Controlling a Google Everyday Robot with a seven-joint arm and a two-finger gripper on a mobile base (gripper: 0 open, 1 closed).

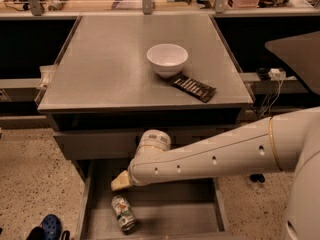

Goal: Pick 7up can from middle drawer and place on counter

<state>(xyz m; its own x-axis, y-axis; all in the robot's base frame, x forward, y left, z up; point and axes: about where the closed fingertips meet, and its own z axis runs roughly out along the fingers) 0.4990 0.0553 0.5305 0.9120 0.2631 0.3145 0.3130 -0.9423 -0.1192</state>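
One 7up can (pixel 123 213) lying in middle drawer (pixel 170 215), gripper (pixel 121 181) close above

This is looking like a robotics lab or workshop: a grey metal counter (pixel 110 69) is standing on speckled floor (pixel 30 169), a cluttered workbench (pixel 100 1) is running along its far edge, cables (pixel 275 86) are trailing off its right edge, and a robot's gripper (pixel 121 181) is hanging below its front edge.

White bowl (pixel 167 59) just beside dark flat pkt (pixel 194 87); blue shoe (pixel 50 226) on floor.
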